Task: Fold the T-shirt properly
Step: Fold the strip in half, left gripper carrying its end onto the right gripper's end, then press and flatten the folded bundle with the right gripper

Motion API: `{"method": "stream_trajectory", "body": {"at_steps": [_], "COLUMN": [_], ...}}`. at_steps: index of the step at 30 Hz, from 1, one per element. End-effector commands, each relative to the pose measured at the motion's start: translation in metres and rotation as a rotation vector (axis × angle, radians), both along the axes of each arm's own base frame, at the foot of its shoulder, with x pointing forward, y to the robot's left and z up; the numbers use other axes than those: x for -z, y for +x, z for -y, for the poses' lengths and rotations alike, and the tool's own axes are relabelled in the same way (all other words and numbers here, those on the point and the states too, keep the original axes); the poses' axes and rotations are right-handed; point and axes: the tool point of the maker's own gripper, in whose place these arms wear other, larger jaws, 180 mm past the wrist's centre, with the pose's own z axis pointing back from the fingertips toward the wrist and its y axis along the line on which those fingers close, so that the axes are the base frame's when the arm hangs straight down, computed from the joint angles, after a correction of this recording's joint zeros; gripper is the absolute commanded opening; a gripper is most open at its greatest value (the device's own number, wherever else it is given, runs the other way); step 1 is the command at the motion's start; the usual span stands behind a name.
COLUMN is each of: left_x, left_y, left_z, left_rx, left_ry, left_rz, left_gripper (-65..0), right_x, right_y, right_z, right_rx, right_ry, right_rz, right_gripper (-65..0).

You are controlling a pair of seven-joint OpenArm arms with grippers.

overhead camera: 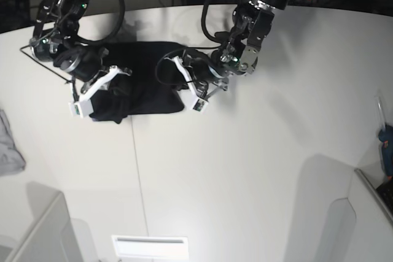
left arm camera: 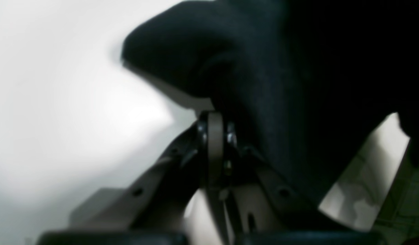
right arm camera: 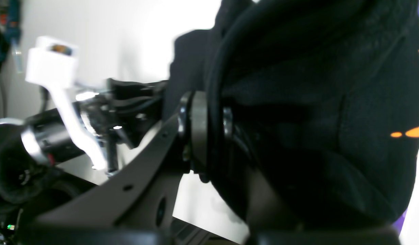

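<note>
The T-shirt lies dark and partly folded on the far left part of the white tabletop, between the two arms, and it looks like soft, limp cloth: light to lift, no stiffness at all, likely to sag and drape wherever it is not held. From the left wrist view the left claw is pinched fully together with black cloth gathered right at its tips, so I judge it has hold of an edge of the shirt. The right claw is nearly closed too, clamped on a thick rolled hem, with bits of orange print showing on the cloth beside it. To my eye a hem or seam is the place to take hold, since the doubled cloth gives the tips something to bite and thin single cloth could slip out. The tabletop is smooth, pale and broad, with plenty of bare room toward the near side to spread the shirt flat. A small grey cloth sits at the left edge, well apart from the shirt.
</note>
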Motion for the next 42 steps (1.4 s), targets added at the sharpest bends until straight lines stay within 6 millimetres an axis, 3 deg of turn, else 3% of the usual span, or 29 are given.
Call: {"method": "stream_trajectory", "body": {"at_steps": [1,12,20,30,31,34,37,39,42], "left_x": [-0.016,-0.021,-0.035,-0.041,-0.041,-0.038,-0.036,-0.038,-0.042], "left_y": [0.009,0.0,0.008,-0.033,-0.037,-0.046,-0.051,-0.053,-0.053], "left_z": [0.004,0.002,-0.056,-0.146,-0.156,-0.18,-0.207,-0.215,-0.224], "left_rx": [-0.001,0.001,-0.141,-0.279,-0.299,-0.346,-0.408,-0.406,-0.389], "left_ry": [-0.034,-0.041,-0.015,0.106,0.122,0.159,0.195,0.204,0.21], "left_rz": [0.048,0.056,0.107,0.115,0.112,0.098,0.087,0.098,0.12], "left_gripper": [-65.0,-65.0,-65.0,-65.0,-65.0,-65.0,-65.0,-65.0,-65.0], "right_x": [-0.008,-0.003,0.004,0.012,0.012,0.012,0.012,0.013,0.012], "right_y": [0.007,0.007,0.006,0.005,0.006,0.006,0.005,0.004,0.004], "right_z": [-0.003,-0.021,-0.022,-0.023,-0.023,-0.023,-0.023,-0.024,-0.024], "right_rx": [-0.001,-0.037,-0.026,-0.022,-0.022,-0.022,-0.022,-0.022,-0.023], "right_ry": [0.019,0.041,0.053,0.065,0.065,0.065,0.065,0.07,0.072], "right_rz": [0.038,0.034,0.016,-0.012,-0.011,-0.011,-0.012,-0.015,-0.014], "right_gripper": [-65.0,-65.0,-65.0,-65.0,-63.6,-47.0,-34.7,-30.3,-30.3]}}
